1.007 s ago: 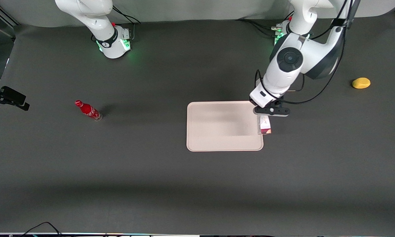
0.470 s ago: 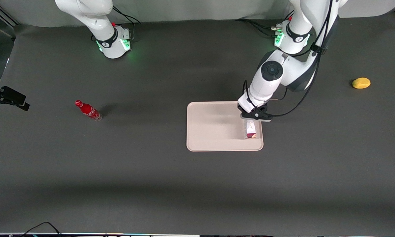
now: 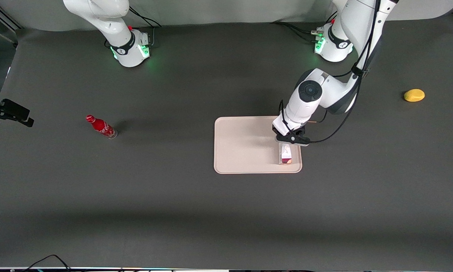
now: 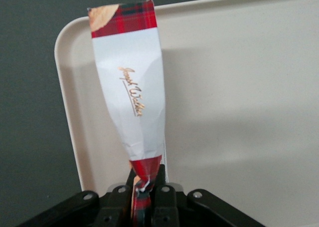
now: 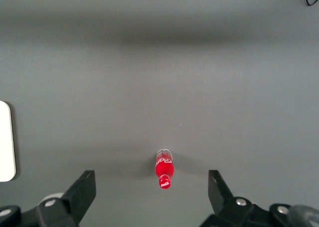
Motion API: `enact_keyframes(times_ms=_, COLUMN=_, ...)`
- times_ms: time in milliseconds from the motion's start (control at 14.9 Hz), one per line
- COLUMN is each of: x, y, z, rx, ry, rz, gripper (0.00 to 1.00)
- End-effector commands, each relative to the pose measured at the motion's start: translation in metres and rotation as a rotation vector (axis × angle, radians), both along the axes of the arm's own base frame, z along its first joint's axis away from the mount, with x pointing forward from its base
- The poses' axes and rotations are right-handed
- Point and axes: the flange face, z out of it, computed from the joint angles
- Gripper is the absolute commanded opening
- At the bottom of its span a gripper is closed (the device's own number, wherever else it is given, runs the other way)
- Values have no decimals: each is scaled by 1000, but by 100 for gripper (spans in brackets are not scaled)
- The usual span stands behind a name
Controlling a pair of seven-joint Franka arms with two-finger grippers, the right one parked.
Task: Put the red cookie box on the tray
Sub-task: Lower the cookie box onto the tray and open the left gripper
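The red cookie box [image 3: 286, 155] is a long narrow box with a white panel and red tartan ends. It hangs over the tray [image 3: 245, 147] at the tray's end toward the working arm, near the rim closest to the front camera. My left gripper [image 3: 289, 140] is shut on the box's one end. In the left wrist view the box [image 4: 130, 92] is pinched and creased between the fingers [image 4: 160, 179] of the gripper [image 4: 145, 183], and its free end reaches the tray [image 4: 239, 112] corner. I cannot tell whether the box touches the tray.
A small red soda bottle [image 3: 101, 126] stands toward the parked arm's end of the table; it also shows in the right wrist view [image 5: 164, 170]. A yellow lemon-like object [image 3: 414, 95] lies toward the working arm's end.
My left gripper has carried the box from just outside the tray's edge to over the tray, then lower and a little nearer the front camera.
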Motion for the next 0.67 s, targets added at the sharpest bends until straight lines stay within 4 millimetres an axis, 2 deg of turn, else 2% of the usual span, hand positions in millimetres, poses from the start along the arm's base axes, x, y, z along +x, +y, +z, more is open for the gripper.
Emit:
enact_keyframes(times_ms=0, x=2, y=-2, z=3, rx=0, ry=-26, rz=6, gripper=0)
enact_keyframes(times_ms=403, x=7, y=2, z=-7, rx=-1, ry=-28, rz=9, gripper=0)
enact_keyframes(times_ms=470, x=10, y=3, z=-9, rx=-3, ry=-27, rz=15, gripper=33)
enact_keyframes(times_ms=537, x=12, y=2, z=-8, rx=-6, ry=-30, rz=16, gripper=56)
enact_keyframes(times_ms=604, x=13, y=2, z=-10, rx=-6, ry=-27, rz=17, gripper=64)
